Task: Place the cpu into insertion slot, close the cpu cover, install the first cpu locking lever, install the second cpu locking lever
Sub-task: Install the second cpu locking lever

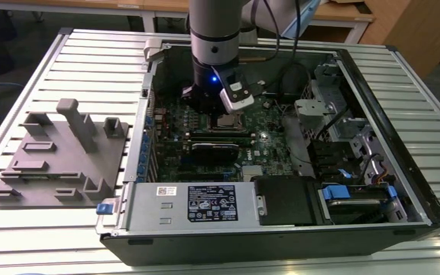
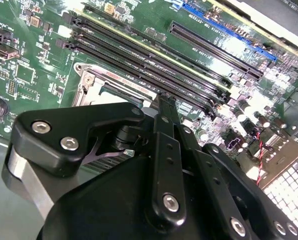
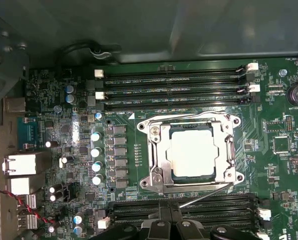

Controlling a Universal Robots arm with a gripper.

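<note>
In the exterior view, an open computer case (image 1: 281, 160) lies on a slatted metal tabletop (image 1: 59, 63). The robot arm (image 1: 213, 34) reaches down into the case, and its pincer (image 1: 213, 112) hangs just above the chip socket (image 1: 226, 122) on the green board (image 1: 204, 143). A grey plastic holder (image 1: 63, 154) sits on the tabletop at the exterior view's left, right beside the case.

In the second wrist view, the black pincer (image 2: 161, 100) fills the foreground, its fingers (image 2: 163, 117) drawn close together with nothing visible between them. Their tips stand over the socket's edge, beside the long black memory slots (image 2: 153, 60). The silvery frame of the socket (image 2: 91, 85) shows just past the pincer body.

In the first wrist view, the chip (image 3: 191, 152), with its pale metal top, lies flat inside the socket (image 3: 156, 155). The thin metal cover frame (image 3: 223, 157) lies down around the chip, whose top shows through the window. A thin wire lever (image 3: 203, 195) runs slanted along the socket's side nearest the pincer, whose fingertips (image 3: 171, 225) show at the picture's edge over the memory slots (image 3: 188, 212).
</note>
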